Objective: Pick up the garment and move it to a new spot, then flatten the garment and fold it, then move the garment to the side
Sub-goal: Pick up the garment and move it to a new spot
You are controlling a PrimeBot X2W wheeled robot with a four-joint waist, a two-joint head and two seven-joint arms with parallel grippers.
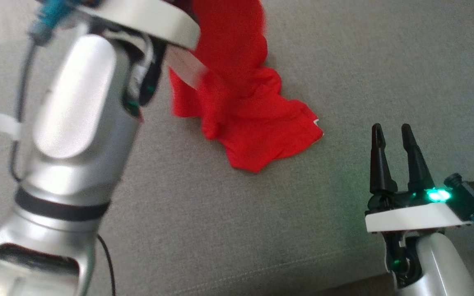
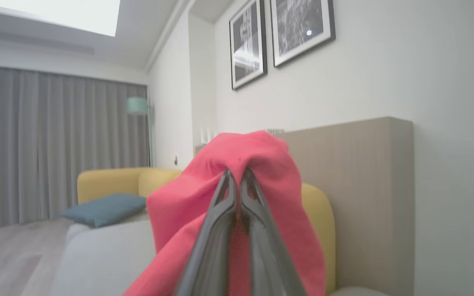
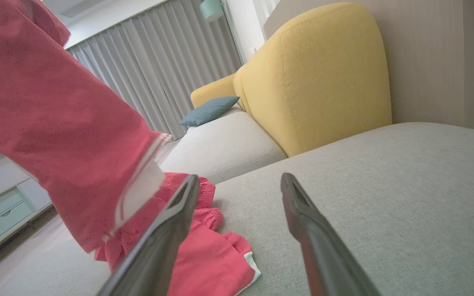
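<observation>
The garment point(image 1: 241, 98) is red with a white trim. Its upper part hangs from above while its lower end dangles over the grey sofa seat point(image 1: 364, 61). My left gripper point(image 2: 237, 174) is shut on a bunched fold of the garment point(image 2: 257, 164), which drapes over its fingers. The left forearm point(image 1: 76, 123) rises tall at the left of the head view, hiding that hand. My right gripper point(image 1: 391, 133) stands open low over the seat, to the right of the cloth and apart from it. In the right wrist view the garment point(image 3: 56, 123) hangs left of my right gripper point(image 3: 239, 181).
A yellow sofa back point(image 3: 323, 74) rises behind the seat, with a blue cushion point(image 3: 210, 110) on a farther seat. A wooden panel point(image 2: 364, 197) and framed pictures point(image 2: 278, 37) line the wall. Grey curtains point(image 2: 56, 148) and a low white cabinet point(image 3: 2, 209) stand farther off.
</observation>
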